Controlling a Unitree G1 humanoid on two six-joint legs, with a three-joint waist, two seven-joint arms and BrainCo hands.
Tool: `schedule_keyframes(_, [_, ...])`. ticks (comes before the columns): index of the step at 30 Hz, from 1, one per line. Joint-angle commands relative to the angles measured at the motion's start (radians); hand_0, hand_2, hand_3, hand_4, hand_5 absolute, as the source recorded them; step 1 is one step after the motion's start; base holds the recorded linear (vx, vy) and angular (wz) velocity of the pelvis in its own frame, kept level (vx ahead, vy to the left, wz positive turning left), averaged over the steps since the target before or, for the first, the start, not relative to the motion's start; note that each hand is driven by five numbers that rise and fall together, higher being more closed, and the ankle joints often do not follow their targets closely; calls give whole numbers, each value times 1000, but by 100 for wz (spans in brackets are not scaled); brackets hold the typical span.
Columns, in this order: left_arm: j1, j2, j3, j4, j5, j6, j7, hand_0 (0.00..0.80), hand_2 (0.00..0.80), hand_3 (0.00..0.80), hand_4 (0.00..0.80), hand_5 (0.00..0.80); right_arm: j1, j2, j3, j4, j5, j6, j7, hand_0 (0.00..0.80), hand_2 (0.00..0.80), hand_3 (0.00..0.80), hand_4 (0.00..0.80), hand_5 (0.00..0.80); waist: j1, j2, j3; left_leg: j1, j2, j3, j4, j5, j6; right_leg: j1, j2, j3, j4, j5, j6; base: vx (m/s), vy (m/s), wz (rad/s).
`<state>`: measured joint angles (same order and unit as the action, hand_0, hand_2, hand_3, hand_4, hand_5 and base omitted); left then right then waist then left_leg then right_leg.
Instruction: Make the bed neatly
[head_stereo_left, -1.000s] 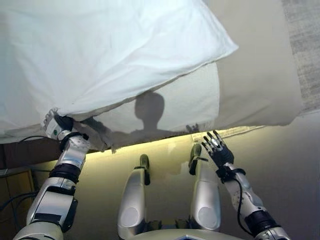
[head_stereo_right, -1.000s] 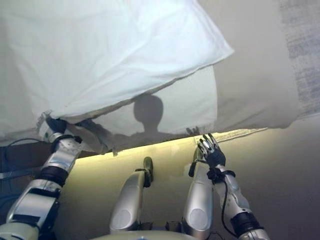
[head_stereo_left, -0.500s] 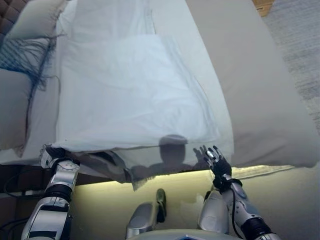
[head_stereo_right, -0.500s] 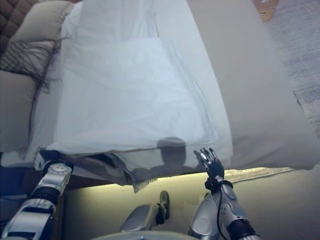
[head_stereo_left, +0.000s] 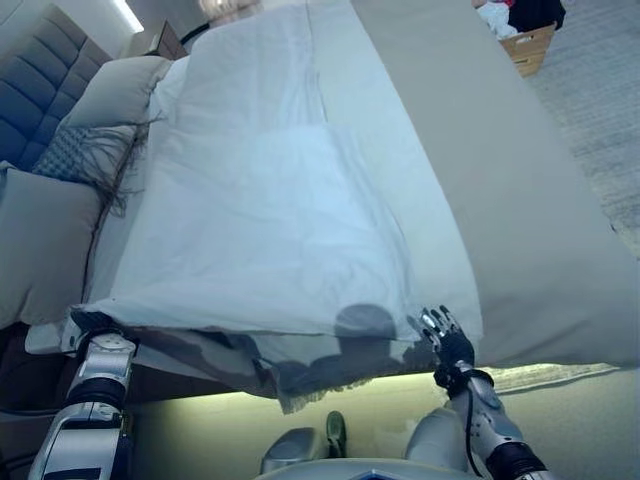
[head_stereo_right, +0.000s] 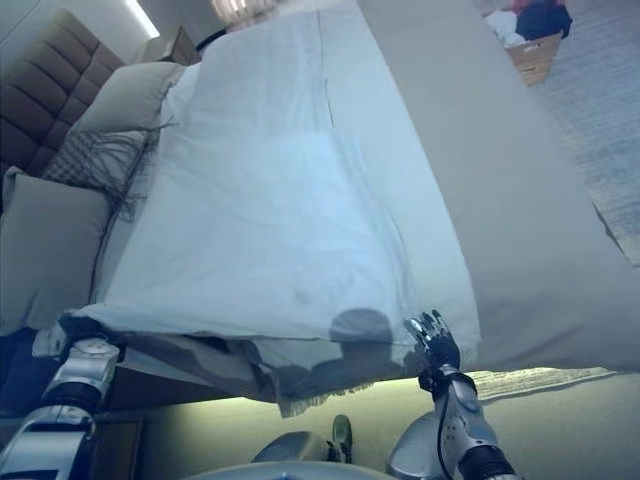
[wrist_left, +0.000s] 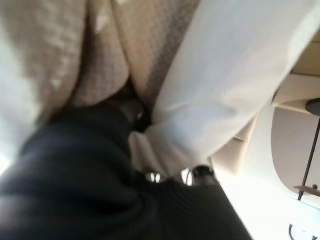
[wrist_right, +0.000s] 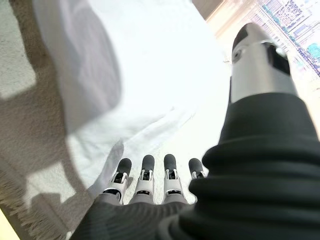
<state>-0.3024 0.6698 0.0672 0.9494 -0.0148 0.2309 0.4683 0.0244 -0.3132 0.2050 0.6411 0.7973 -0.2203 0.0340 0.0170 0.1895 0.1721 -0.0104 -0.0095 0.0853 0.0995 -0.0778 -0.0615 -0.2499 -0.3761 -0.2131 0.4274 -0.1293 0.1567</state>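
Note:
A white sheet (head_stereo_left: 260, 230) lies spread along the bed, doubled over in the middle. Its near left corner is pinched in my left hand (head_stereo_left: 92, 327) at the bed's edge; the left wrist view shows the white cloth (wrist_left: 225, 90) running into that hand (wrist_left: 75, 170). My right hand (head_stereo_left: 447, 345) is open at the near right edge of the sheet, and its straight fingers (wrist_right: 145, 182) point onto the white cloth (wrist_right: 140, 65). A beige blanket (head_stereo_left: 520, 220) covers the bed's right side. A fringed beige layer (head_stereo_left: 320, 385) hangs below the sheet's near edge.
Grey pillows (head_stereo_left: 40, 240) and a fringed cushion (head_stereo_left: 85, 155) lie at the left by the padded headboard (head_stereo_left: 35, 80). A box of things (head_stereo_left: 525, 30) stands beyond the bed at the top right, on a grey rug (head_stereo_left: 600, 100).
The camera has tilted up along the bed. The sheet, raised and billowing a second ago, now lies flat. My right hand has moved forward to the sheet's edge.

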Motion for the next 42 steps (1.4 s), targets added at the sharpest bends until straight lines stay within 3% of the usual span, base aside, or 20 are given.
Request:
schedule_keyframes(1, [114,383,213,176,99,69,10,800,800,800,800,800,78,40,-39,-22,14,-3,89,0,0,0,0,0,70,-52,-95,-58,-35,21,24,40,53,117,-79,37,-190,293,77,9,-74,3])
schedule_keyframes(4, [146,373,206,130,109,63,34,800,800,800,800,800,105,10,-43,-121,42,67,89,0,0,0,0,0,67,-80,-80,-71,-38,15,37,36,59,111,-67,41,-187,297,77,-31,-113,3])
schedule_keyframes(5, [154,369,205,116,101,65,47,160,160,160,160,160,109,-2,-46,-148,52,87,87,0,0,0,0,0,68,-88,-76,-79,-38,11,43,35,59,108,-62,42,-189,294,77,-65,-143,4])
schedule_keyframes(6, [161,371,208,109,89,61,33,0,0,0,0,0,110,-11,-50,-165,62,100,86,0,0,0,0,0,70,-94,-73,-85,-37,9,49,34,59,107,-57,43,-191,290,77,-62,-130,4])
schedule_keyframes(13, [182,417,264,90,94,-38,-43,0,0,0,0,0,150,-42,-82,-237,103,148,112,0,0,0,0,0,80,-127,-71,-102,-20,4,59,39,45,133,-37,22,-240,277,80,-36,-127,-1])
schedule_keyframes(17, [181,400,270,44,40,-87,-145,0,0,0,0,0,173,-39,-92,-252,100,161,134,0,0,0,0,0,84,-128,-79,-93,-8,2,48,45,39,158,-28,4,-257,260,80,-3,-87,-2])
schedule_keyframes(21, [198,302,261,-65,-41,-112,-226,0,0,0,0,0,202,-23,-100,-278,91,163,148,0,0,0,0,0,94,-131,-83,-89,-6,-9,43,47,39,164,-25,-7,-254,256,83,-21,-74,5])
schedule_keyframes(25, [279,132,240,-159,-108,-209,-226,0,0,0,0,0,220,-2,-114,-313,87,161,142,0,0,0,0,0,115,-135,-76,-91,-3,-27,47,47,42,173,-15,-20,-255,236,79,-61,-72,22])
schedule_keyframes(29, [353,12,214,-193,-107,-303,-212,0,0,0,0,0,231,4,-126,-350,97,168,131,0,0,0,0,0,137,-148,-65,-95,8,-39,50,51,40,182,-6,-36,-259,222,72,-66,-92,3])
schedule_keyframes(35, [391,-101,176,-220,-148,-401,-197,0,0,0,0,0,230,16,-115,-382,103,181,110,0,0,0,0,0,152,-166,-62,-85,26,-40,46,53,33,195,5,-56,-276,206,65,-44,-84,3])
schedule_keyframes(42, [425,-198,105,-407,-355,-550,-442,0,0,0,0,0,240,52,-110,-391,111,147,132,0,0,0,0,0,169,-188,-59,-76,25,-40,33,48,40,194,2,-57,-272,227,67,-51,-98,-2])
